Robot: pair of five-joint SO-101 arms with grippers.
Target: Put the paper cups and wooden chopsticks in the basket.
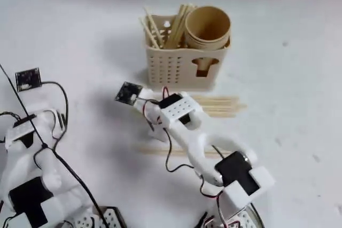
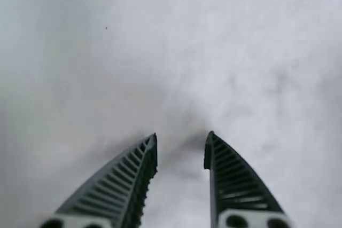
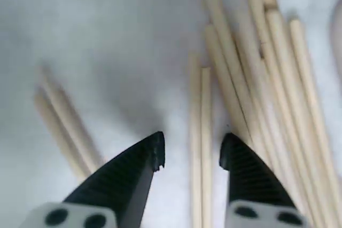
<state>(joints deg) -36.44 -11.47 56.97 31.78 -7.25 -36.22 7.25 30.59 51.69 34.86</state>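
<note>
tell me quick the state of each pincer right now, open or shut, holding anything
Left pincer: open, holding nothing, above bare table.
Right pincer: open, holding nothing, over loose wooden chopsticks on the table.

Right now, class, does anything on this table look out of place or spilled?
Yes. A bunch of wooden chopsticks lies loose on the table just before the basket, and a stray pair lies farther off, apart from those standing inside.
</note>
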